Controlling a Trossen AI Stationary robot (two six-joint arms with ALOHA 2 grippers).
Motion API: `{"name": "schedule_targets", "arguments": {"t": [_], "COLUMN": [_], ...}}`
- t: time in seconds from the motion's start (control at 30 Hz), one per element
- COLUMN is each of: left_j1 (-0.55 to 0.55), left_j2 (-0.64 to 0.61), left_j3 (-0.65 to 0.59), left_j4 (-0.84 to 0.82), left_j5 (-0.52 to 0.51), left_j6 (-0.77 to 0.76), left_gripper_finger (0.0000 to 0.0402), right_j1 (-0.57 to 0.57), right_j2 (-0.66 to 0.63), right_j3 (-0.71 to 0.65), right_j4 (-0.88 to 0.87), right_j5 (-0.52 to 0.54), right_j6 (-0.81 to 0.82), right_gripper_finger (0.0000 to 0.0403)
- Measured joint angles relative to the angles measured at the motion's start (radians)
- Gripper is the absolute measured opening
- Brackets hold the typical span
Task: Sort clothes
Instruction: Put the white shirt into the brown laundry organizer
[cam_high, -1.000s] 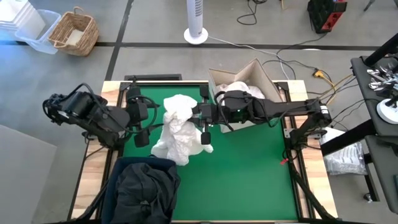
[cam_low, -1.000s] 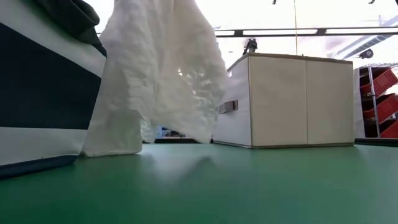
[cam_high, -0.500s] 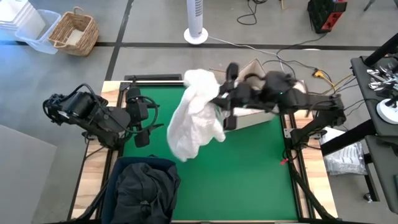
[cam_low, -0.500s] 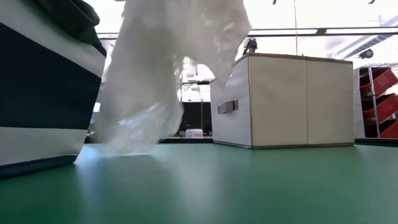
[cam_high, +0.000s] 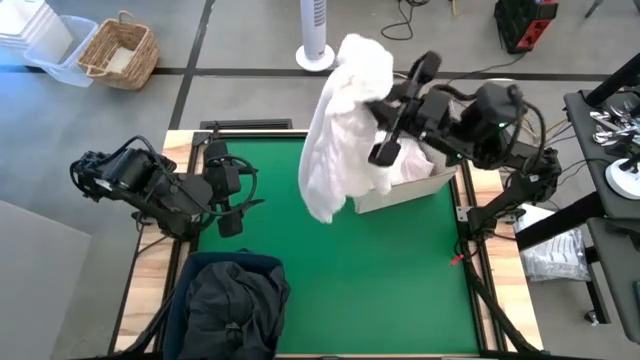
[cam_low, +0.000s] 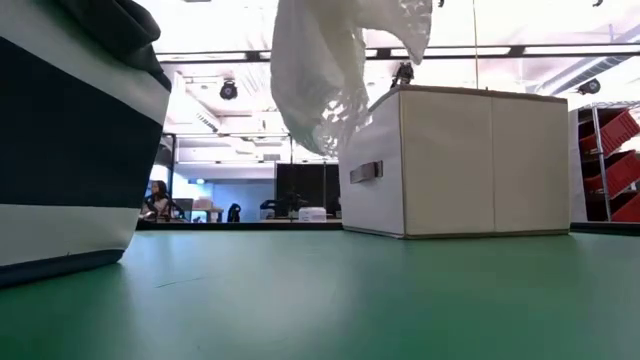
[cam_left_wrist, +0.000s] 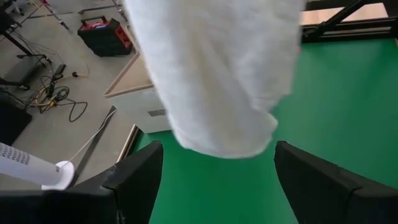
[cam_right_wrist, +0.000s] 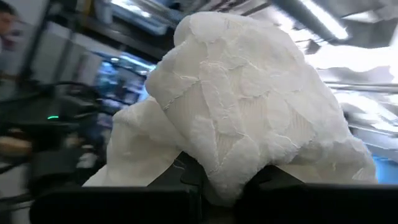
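Observation:
A white garment (cam_high: 345, 130) hangs in the air over the green table's far half, beside the beige box (cam_high: 400, 190). My right gripper (cam_high: 385, 105) is shut on it, raised high above the box. In the low view the garment (cam_low: 340, 70) hangs clear of the table. My left gripper (cam_high: 235, 195) stands open at the table's left side, with nothing between its fingers (cam_left_wrist: 134, 180); the garment (cam_left_wrist: 217, 74) hangs beyond them. More white clothes (cam_high: 412, 165) lie in the box. Dark clothes (cam_high: 235, 305) fill the navy bin at the near left. My right gripper holds a bunched part of the white garment (cam_right_wrist: 217, 174) between its two fingers. The cloth billows over the fingertips and hides how many layers are pinched. The fingers slant upward. The garment hangs slack below, and its lower end (cam_high: 322, 208) is clear of the table.
The beige box (cam_low: 460, 160) stands at the table's far right, the navy and white bin (cam_low: 70, 140) at its near left. Bare green mat (cam_high: 390, 270) lies between them. Beyond the table stand a fan (cam_high: 315, 40) and a wicker basket (cam_high: 120, 50).
My right gripper has risen and gone toward the table's far right, over the box, tipping its fingers upward. The white garment has gone with it: its lower end, which lay on the mat, is now lifted clear and hangs beside the box.

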Motion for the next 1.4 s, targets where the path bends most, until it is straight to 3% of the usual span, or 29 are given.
{"name": "schedule_targets", "arguments": {"t": [0.23, 0.43, 0.9, 1.4], "left_j1": [0.000, 0.000, 0.000, 0.000], "left_j2": [0.000, 0.000, 0.000, 0.000], "left_j3": [0.000, 0.000, 0.000, 0.000], "left_j4": [0.000, 0.000, 0.000, 0.000], "left_j5": [0.000, -0.001, -0.001, -0.001], "left_j6": [0.000, 0.000, 0.000, -0.011], "left_gripper_finger": [0.0283, 0.0283, 0.0283, 0.0283], "right_j1": [0.000, 0.000, -0.021, -0.231], "right_j2": [0.026, 0.054, 0.072, 0.069], "right_j3": [0.098, 0.163, 0.177, 0.177], "right_j4": [0.080, 0.145, 0.402, 0.420], "right_j5": [0.116, 0.299, 0.539, 0.702], "right_j6": [-0.152, -0.391, -0.856, -1.012], "right_gripper_finger": [0.0032, 0.0032, 0.0032, 0.0032]}}
